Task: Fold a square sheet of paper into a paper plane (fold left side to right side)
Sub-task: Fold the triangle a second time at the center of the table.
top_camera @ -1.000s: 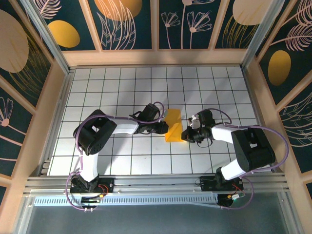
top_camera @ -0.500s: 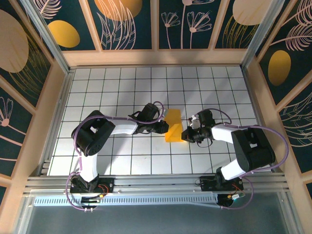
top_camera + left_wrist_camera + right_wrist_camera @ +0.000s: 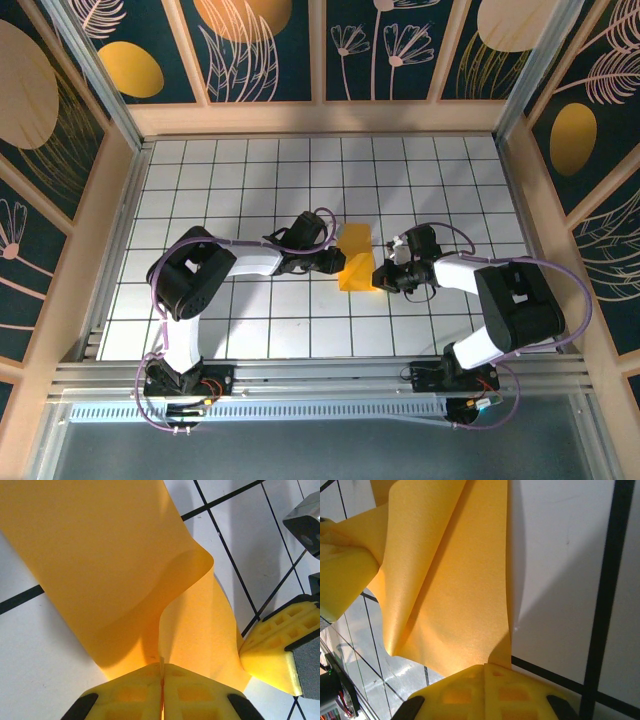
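I am doing the first fold, left side to right side. My left gripper [image 3: 162,680] is pinching one edge of the square sheet of paper [image 3: 356,262], with its yellow pads pressed together and the paper going in between them. My right gripper [image 3: 485,680] is also closed, and its pads are gripping the opposite edge, low against the white grid table [image 3: 230,170].

The sheet is lying near the middle of the table, between my two grippers. It is not flat: in the left wrist view the paper is rising from my pads and bending over in a soft loop, with no sharp crease in it yet. In the right wrist view one part is resting on the tile and another part is curling up toward the pad of the left gripper, which is standing just beside it.

I judge that the fold is only half made. The next move is asking me to bring the lifted edge down exactly onto the edge that the right gripper is holding, corners matching, before the loop is pressed into a crease. If the edges are meeting askew, the plane will be crooked.
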Controlling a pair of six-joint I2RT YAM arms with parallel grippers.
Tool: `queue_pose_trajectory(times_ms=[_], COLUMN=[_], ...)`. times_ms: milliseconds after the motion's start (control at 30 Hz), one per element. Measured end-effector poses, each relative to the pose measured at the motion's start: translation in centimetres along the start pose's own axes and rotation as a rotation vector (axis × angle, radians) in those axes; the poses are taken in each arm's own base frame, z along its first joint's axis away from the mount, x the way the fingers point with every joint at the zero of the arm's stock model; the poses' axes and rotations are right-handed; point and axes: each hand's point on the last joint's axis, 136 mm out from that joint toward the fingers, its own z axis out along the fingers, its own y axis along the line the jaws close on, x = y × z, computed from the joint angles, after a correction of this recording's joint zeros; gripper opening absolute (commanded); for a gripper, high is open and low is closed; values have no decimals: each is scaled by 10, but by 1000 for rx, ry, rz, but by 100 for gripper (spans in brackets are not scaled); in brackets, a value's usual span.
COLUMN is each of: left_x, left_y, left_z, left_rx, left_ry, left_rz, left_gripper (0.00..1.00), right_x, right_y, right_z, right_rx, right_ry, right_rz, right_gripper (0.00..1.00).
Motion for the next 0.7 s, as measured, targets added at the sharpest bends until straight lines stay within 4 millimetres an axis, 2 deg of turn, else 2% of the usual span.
queue_pose_trajectory(times_ms=[700], left_x=[4], left_y=[7], left_z=[10], left_rx=[-16], left_ry=[30], left_rz=[-7], left_gripper=[8], right_x=[-1], right_y=[1], right_z=[-3], right_rx=[5], right_ry=[-9], right_rz=[-3], right_gripper=[0])
